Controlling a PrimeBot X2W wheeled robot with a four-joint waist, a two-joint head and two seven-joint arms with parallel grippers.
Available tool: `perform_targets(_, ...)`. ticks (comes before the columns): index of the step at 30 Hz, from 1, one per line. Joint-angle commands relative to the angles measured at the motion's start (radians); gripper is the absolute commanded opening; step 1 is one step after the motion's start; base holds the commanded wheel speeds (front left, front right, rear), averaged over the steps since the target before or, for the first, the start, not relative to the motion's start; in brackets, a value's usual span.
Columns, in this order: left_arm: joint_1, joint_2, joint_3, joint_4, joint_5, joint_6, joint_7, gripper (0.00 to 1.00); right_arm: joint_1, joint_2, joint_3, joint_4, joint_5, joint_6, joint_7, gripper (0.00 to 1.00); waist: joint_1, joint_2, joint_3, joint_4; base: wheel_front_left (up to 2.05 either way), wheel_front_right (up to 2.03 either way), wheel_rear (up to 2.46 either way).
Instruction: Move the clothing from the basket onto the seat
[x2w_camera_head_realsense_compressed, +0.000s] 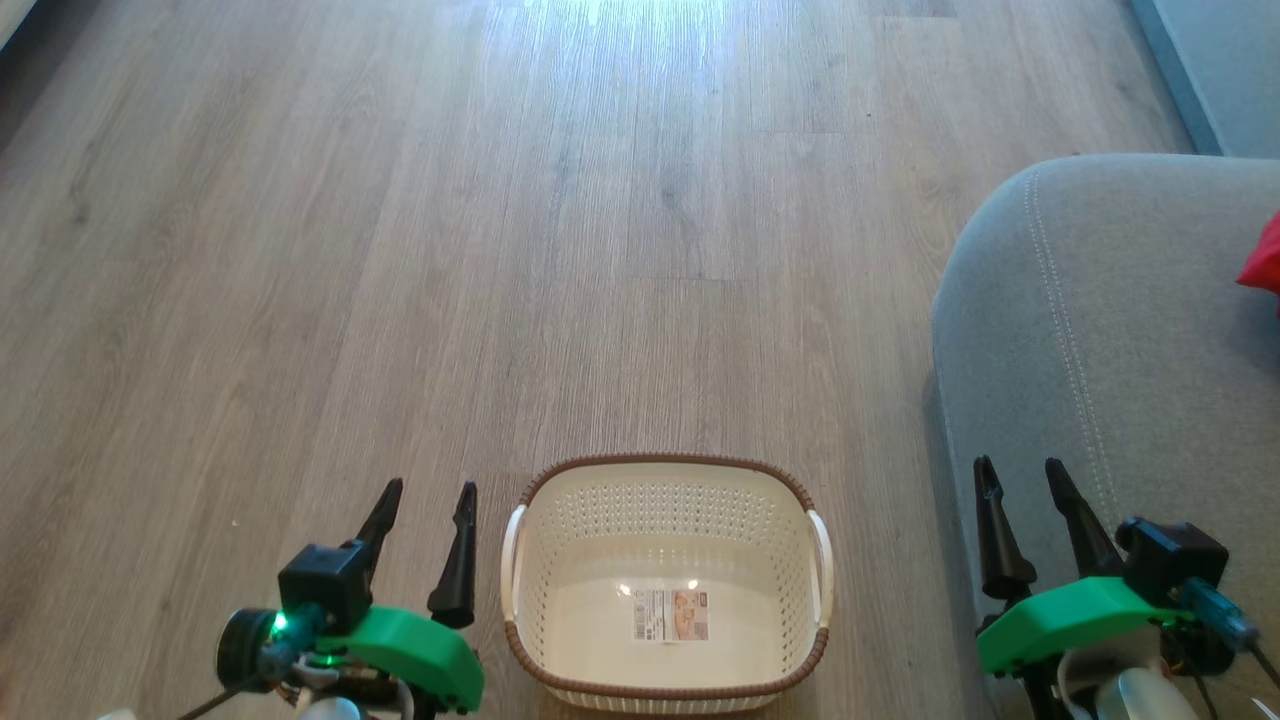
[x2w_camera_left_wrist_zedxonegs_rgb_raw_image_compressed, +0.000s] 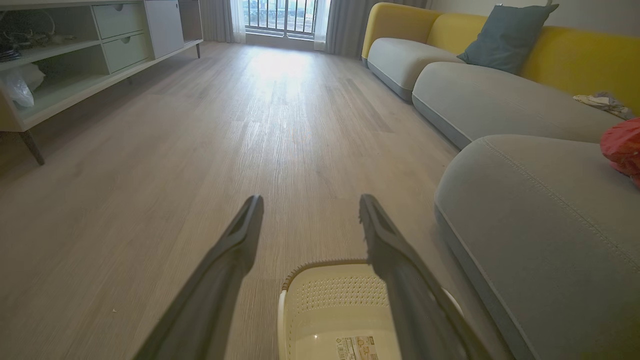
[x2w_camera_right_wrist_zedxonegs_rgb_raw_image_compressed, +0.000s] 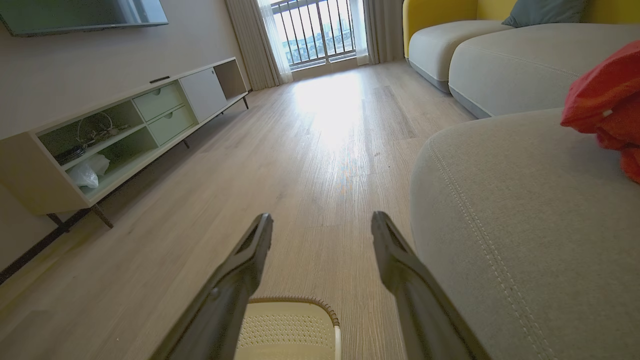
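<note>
Two grippers hang with fingers spread, holding nothing: the left gripper (x2w_camera_head_realsense_compressed: 432, 486) just beside the cream basket (x2w_camera_head_realsense_compressed: 665, 460), the right gripper (x2w_camera_head_realsense_compressed: 1019, 463) at the grey seat's (x2w_camera_head_realsense_compressed: 1100, 300) near edge. Red clothing (x2w_camera_head_realsense_compressed: 1265, 255) lies on the seat, well apart from the basket.

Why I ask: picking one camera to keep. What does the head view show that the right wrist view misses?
Head view's extras: the basket's label and the left hand, open. Right wrist view's extras: cabinet, window, yellow sofa back. Shared: basket, seat, red clothing on it, right hand, open, and floor.
</note>
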Motion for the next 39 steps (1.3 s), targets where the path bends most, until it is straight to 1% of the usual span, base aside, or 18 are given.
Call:
perform_targets(1,-0.024,0.003,0.038,-0.03,-0.016,-0.001,-0.01,1.0,-0.045,0.002,0.027,-0.029,-0.002,0.0,-0.009,1.0,0.0,0.0,0.0,0.0,0.0,0.0,0.0)
perform_targets(3,-0.024,0.003,0.038,-0.027,-0.024,-0.005,-0.01,1.0,-0.046,0.002,0.025,-0.027,0.001,0.0,-0.009,1.0,0.0,0.0,0.0,-0.001,0.0,0.0,0.0)
perform_targets(4,0.0,0.0,0.001,0.003,-0.02,-0.002,0.0,0.0,-0.001,0.001,0.0,0.001,0.002,0.0,0.0,0.0,0.0,0.0,0.0,-0.001,0.0,0.0,0.0)
perform_targets(9,0.028,0.0,-0.001,0.07,-0.03,-0.002,0.008,0.0,0.028,0.002,-0.001,0.067,0.012,0.0,0.005,0.0,0.0,0.0,0.0,-0.002,0.0,0.0,0.0)
perform_targets(39,-0.001,0.001,0.074,0.049,-0.358,-0.038,0.094,0.0,0.0,0.004,-0.024,0.03,0.324,0.0,0.092,0.0,0.0,0.0,0.007,-0.025,0.0,0.0,0.0)
